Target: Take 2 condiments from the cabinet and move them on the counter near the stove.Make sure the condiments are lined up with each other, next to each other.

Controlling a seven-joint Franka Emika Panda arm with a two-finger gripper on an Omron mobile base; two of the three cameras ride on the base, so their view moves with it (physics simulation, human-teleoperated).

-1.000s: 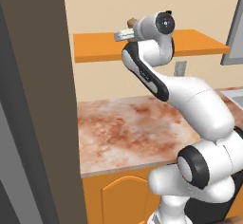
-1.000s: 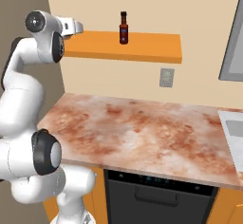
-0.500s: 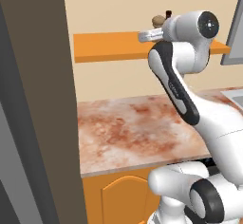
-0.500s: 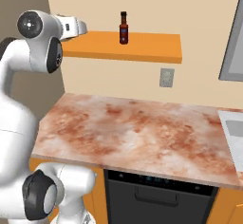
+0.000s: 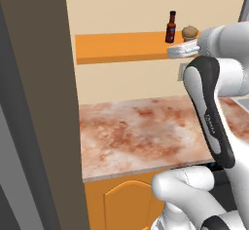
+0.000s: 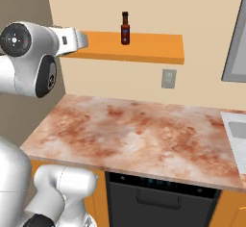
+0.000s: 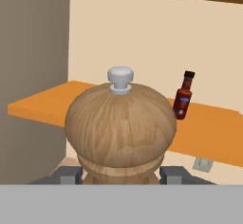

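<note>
I had the gripper (image 7: 121, 173) clenched on the pepper mill (image 7: 121, 132), upright at centre of the hand view, with the sauce bottle (image 7: 183, 96) on the orange shelf (image 7: 209, 134) to its upper right (marble counter (image 5: 146, 134) lay below).

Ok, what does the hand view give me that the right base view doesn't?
Hand view alone: the wooden pepper mill up close, its grey knob on top, with the gripper shut on its lower body, a finger on each side.

Right base view alone: the mottled counter below and the black appliance front under the counter.

Both: the dark-red sauce bottle standing upright on the orange shelf, and a wall outlet.
</note>
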